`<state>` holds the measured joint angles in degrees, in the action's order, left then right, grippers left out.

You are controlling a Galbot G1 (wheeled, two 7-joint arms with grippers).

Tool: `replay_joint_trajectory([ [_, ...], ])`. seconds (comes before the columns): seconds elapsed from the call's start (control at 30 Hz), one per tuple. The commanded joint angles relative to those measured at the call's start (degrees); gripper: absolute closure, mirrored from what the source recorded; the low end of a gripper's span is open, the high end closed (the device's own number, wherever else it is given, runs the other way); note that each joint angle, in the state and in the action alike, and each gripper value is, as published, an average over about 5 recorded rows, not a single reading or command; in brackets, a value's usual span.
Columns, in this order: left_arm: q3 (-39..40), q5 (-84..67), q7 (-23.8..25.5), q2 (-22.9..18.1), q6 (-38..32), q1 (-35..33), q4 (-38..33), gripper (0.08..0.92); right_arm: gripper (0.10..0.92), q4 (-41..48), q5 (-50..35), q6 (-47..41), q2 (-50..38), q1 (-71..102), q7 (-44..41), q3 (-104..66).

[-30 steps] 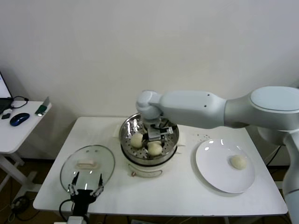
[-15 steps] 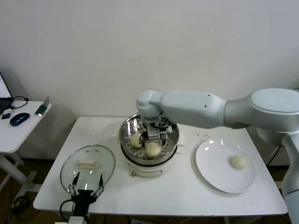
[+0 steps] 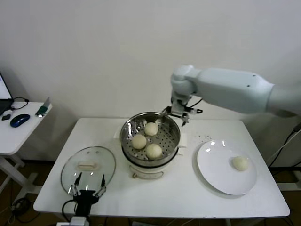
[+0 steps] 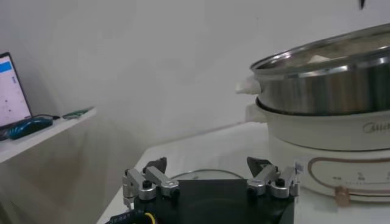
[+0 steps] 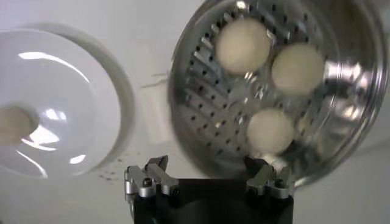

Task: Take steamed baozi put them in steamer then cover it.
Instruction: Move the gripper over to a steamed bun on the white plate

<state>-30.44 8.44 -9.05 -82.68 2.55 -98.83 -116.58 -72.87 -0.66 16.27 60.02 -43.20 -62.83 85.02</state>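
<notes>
The right gripper [image 3: 176, 114], jaws spread and empty, is rising clear behind the steamer [image 3: 150, 136], now holding three baozi [image 3: 151, 128]; the fourth baozi [image 3: 240, 163] is waiting on the plate [image 3: 221, 181]. Left gripper [image 3: 86, 188] is idling, jaws spread, beside the lid [image 3: 88, 165].

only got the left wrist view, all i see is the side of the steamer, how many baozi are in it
Observer: Three baozi lie on the perforated tray of the steamer.
Operator: any left outside
Observer: One baozi sits on the white plate, to the robot's right of the steamer.
Operator: where's the right gripper
Observer: The right gripper is open and empty, raised above the steamer's back right rim.
Operator: lid on yet
Observer: No, the glass lid lies flat on the table, just ahead of the left gripper.
</notes>
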Motion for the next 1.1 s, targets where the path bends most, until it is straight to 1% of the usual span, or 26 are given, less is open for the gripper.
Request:
replay_joint_trajectory([
  [0.03, 0.2, 0.3, 0.1, -0.1, 0.6, 1.7, -0.1, 0.177, 0.203, -0.6, -12.0, -19.4, -19.0, -1.7, 2.3, 5.8],
  [0.23, 0.0, 0.0, 0.8, 0.3, 0.1, 0.9, -0.2, 0.177, 0.203, -0.3, -7.4, -22.9, -30.5, 11.1, -1.5, -1.8],
  [0.4, -0.1, -0.1, 1.4, 0.4, 0.0, 0.6, -0.2, 0.177, 0.203, 3.3, -2.1, -22.3, -34.4, 24.0, -1.7, -12.5],
  [0.57, 0.2, 0.5, 1.4, -0.3, 0.0, 0.5, -0.3, 0.177, 0.203, 8.5, 3.5, -20.5, -33.8, 34.0, -1.9, -22.6],
  [0.7, 0.2, 0.8, 1.4, -0.4, -0.3, -0.2, -0.2, 0.177, 0.203, 11.6, 5.2, -20.4, -32.2, 40.1, -1.5, -28.0],
  [0.9, -0.3, 0.9, 1.3, -0.4, -0.4, -0.8, -0.1, 0.177, 0.203, 14.5, 7.3, -19.6, -28.8, 44.2, -0.6, -32.3],
  [1.1, -0.3, 1.3, 1.3, -0.6, -0.4, -0.9, 0.0, 0.177, 0.203, 16.4, 7.9, -19.0, -25.9, 44.6, -0.3, -33.5],
])
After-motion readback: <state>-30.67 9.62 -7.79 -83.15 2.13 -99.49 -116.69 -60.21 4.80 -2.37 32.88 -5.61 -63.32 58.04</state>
